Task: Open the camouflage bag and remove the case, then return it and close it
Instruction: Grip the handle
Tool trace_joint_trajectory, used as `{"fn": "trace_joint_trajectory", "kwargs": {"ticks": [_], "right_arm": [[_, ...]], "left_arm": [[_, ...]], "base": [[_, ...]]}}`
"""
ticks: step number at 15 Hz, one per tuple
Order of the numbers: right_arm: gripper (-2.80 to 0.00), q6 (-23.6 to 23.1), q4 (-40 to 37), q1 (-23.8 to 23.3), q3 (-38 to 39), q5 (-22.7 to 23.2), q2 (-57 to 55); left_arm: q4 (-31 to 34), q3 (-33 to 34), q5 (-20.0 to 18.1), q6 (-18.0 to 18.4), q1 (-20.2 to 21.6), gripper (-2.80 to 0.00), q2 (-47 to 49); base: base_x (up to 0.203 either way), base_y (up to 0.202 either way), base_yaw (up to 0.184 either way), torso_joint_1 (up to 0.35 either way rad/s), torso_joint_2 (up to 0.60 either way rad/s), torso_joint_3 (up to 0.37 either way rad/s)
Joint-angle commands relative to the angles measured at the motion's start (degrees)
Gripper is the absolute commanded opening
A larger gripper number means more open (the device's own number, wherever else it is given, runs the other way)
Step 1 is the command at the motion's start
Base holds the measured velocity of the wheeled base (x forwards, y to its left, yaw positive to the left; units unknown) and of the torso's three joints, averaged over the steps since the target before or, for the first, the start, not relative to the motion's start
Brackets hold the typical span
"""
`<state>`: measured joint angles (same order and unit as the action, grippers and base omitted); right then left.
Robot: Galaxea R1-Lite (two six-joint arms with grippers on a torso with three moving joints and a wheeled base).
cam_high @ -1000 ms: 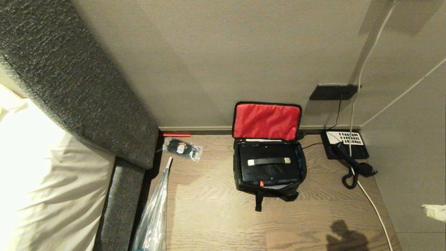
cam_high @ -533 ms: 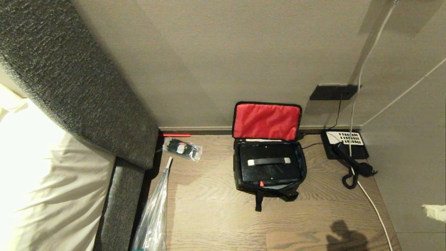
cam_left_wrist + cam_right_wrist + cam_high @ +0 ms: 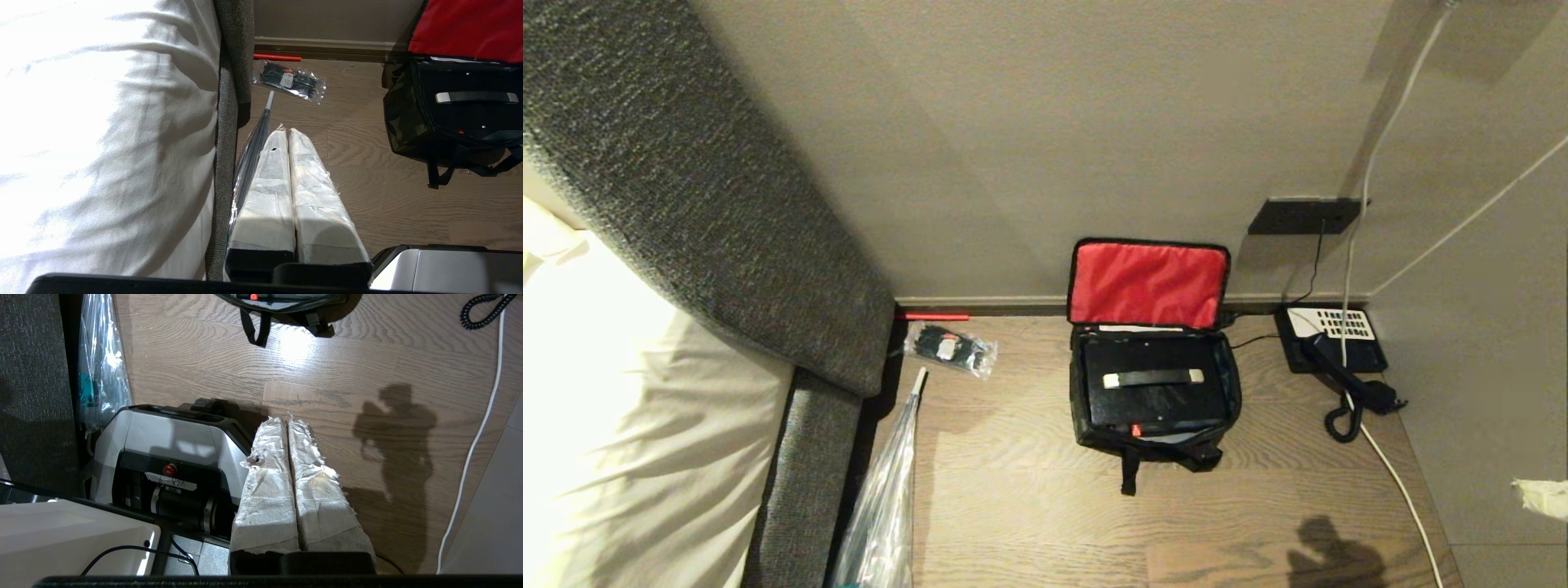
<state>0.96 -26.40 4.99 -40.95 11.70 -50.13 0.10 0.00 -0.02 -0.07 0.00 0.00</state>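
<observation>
Camouflage bag [image 3: 1153,408] open | case [image 3: 1152,384] inside | right claw [image 3: 288,426] closed

Warm indoor light, fairly dim overall. White bedding [image 3: 621,425] is blowing out at left in head + left wrist views, no detail there. Glare patch is sitting on the wood floor [image 3: 294,347] in right wrist view; a person-shaped shadow [image 3: 394,428] is falling beside it. Head view is looking slightly soft, maybe compression.
</observation>
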Motion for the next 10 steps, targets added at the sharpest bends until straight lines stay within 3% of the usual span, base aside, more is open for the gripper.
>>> {"fn": "trace_joint_trajectory", "kwargs": {"ticks": [1,7,10], "right_arm": [[-2.80,0.0,-0.1,0.0,0.0,0.1,0.0],[-2.80,-0.1,-1.5,0.0,1.2,-0.3,-2.9],[-2.80,-3.9,-1.1,0.0,0.7,-1.3,-8.8]], "left_arm": [[0.0,0.0,0.0,0.0,0.0,-2.80,0.0],[0.0,0.0,0.0,0.0,0.0,-2.80,0.0],[-0.1,0.0,0.0,0.0,0.0,-2.80,0.0]], "base": [[0.000,0.000,0.000,0.000,0.00,0.000],[0.000,0.000,0.000,0.000,0.00,0.000],[0.000,0.000,0.000,0.000,0.00,0.000]]}}
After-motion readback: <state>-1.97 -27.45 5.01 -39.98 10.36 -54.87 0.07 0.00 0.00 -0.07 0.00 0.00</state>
